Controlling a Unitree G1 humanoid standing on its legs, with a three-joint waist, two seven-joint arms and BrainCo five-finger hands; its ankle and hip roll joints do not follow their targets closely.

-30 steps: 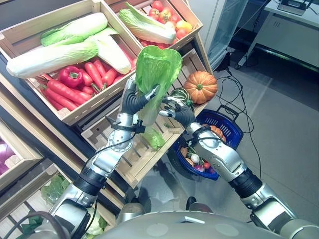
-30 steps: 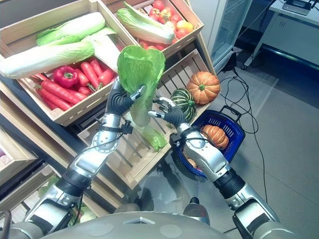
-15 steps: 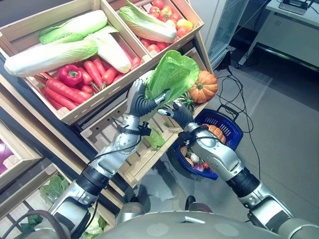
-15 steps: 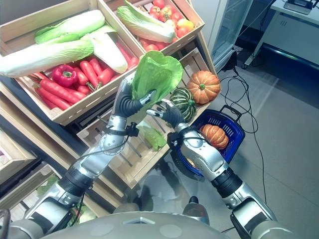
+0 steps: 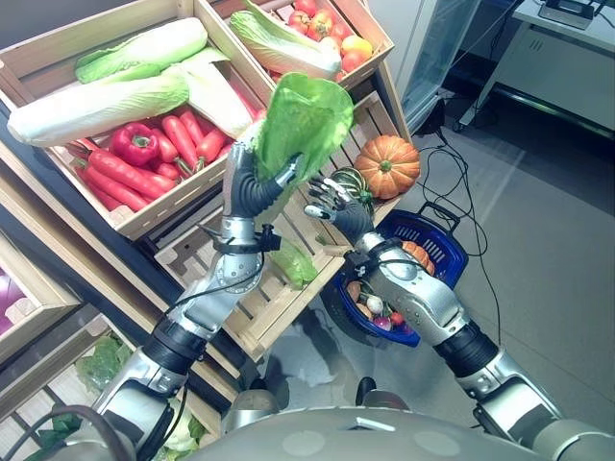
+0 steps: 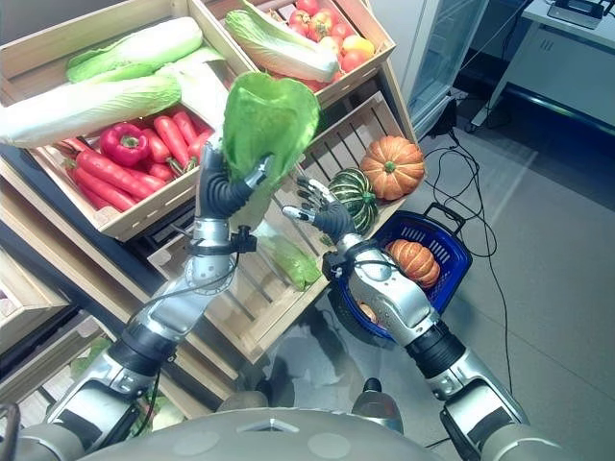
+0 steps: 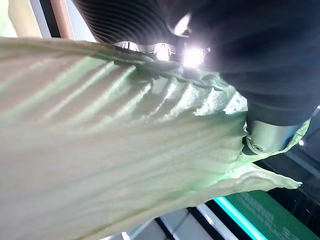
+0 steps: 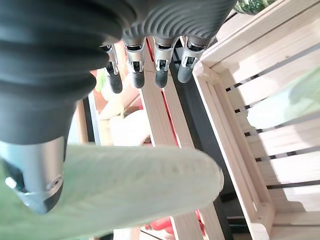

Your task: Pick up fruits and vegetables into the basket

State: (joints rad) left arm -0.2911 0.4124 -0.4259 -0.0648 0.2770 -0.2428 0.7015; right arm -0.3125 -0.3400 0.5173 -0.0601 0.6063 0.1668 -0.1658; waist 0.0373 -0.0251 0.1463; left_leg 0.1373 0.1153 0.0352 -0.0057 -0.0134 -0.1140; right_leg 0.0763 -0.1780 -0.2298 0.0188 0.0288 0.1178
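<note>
My left hand (image 5: 248,190) is shut on a green lettuce (image 5: 306,115), held upright and high in front of the wooden crates; its pale ribbed leaf (image 7: 100,150) lies across the left wrist view. My right hand (image 5: 338,204) hovers just right of and below the lettuce with its fingers (image 8: 160,70) straight and spread, holding nothing. The lettuce's pale stalk (image 8: 125,185) shows close by its thumb. The blue basket (image 6: 459,248) sits on the floor under my right forearm, with a small orange pumpkin (image 6: 415,261) and other produce inside.
A slatted lower crate (image 5: 255,317) holds an orange pumpkin (image 5: 387,165), a green striped squash (image 6: 353,192) and another lettuce (image 5: 296,264). Upper crates hold napa cabbages (image 5: 106,101), carrots and red peppers (image 5: 144,154), and tomatoes (image 5: 322,24). Grey floor lies to the right.
My left hand has swung the lettuce back to the left and higher, away from the pumpkin. My right hand stayed near the squash and kept its fingers spread.
</note>
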